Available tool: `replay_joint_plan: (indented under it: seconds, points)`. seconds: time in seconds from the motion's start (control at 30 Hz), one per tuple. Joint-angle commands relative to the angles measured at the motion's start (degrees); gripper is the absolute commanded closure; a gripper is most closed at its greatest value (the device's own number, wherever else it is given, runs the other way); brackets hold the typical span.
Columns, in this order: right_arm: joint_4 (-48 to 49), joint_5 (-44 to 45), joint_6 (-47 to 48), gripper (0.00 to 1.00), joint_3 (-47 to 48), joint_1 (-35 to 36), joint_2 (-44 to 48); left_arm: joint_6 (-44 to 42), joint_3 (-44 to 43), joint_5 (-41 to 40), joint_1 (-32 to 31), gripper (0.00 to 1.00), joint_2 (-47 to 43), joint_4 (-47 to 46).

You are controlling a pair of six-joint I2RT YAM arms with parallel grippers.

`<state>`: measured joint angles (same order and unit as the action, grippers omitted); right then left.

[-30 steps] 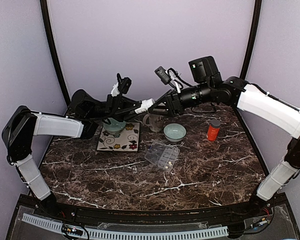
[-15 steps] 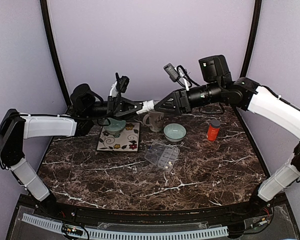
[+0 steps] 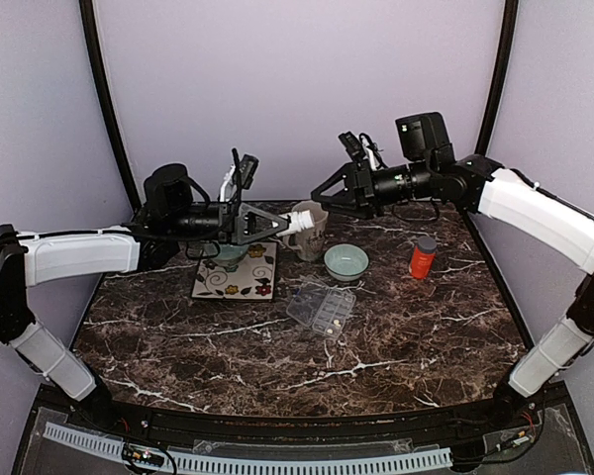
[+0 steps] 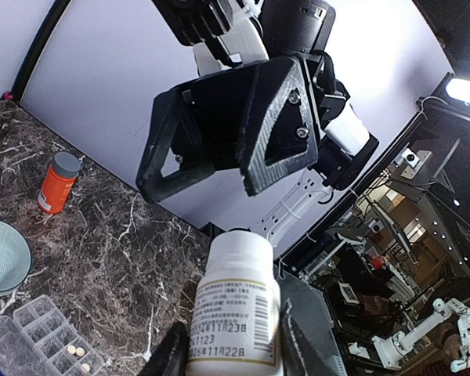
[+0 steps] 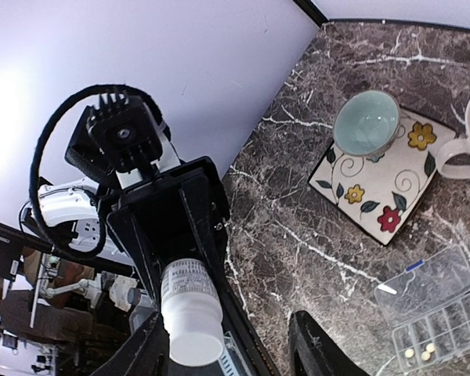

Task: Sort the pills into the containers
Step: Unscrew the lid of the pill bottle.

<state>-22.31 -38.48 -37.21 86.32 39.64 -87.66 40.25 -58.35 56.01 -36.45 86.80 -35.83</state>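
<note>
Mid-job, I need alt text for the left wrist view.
The left gripper clamps a white labelled bottle in its jaws, and the right gripper, jaws open, faces it just beyond. At left on the marble table: orange bottle, green bowl, pill box holding pills.

Place: robotics lab, inside a curtained test cell.
Rig: left arm [image 3: 79,252] and right arm [image 3: 535,208], white shells over black joints, mounted at the near edge of a dark marbled table [image 3: 406,346].
End tools: left gripper [image 3: 280,226] and right gripper [image 3: 322,188], black two-finger machine parts.
Enclosure: plain pale lilac backdrop [image 3: 297,89] on three sides, framed by curved black poles [image 3: 104,109].
Wiring: white slotted cable duct [image 3: 277,461] along the front edge.
Beyond the cell: the left wrist view shows a dim room with cluttered benches [image 4: 376,227], another white arm [image 4: 446,345] and a ceiling strip light [image 4: 466,90].
</note>
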Motion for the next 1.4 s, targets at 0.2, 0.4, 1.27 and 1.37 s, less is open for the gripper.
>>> replay_joint_plan:
  seconds: [0.2, 0.4, 1.27, 1.37]
  points:
    - [2.3, -3.4, -6.3, 0.49, -0.4, 0.2, -0.8, -10.1, -3.3, -4.4, -1.4, 1.00, -2.8, 9.0]
    - [1.7, -3.9, -6.3, 0.49, -1.6, 0.3, -0.4, -11.5, -4.4, -5.9, -1.5, 1.00, -2.5, 10.2]
    - [3.8, -6.4, -6.5, 0.71, -0.9, 1.9, -2.9, -12.5, -7.2, -5.5, -1.5, 1.00, -0.1, 11.5]
    - [2.4, -5.9, -5.3, 0.82, -0.3, 2.0, -3.1, -12.4, -7.4, -5.1, -1.5, 1.00, 0.1, 11.6]
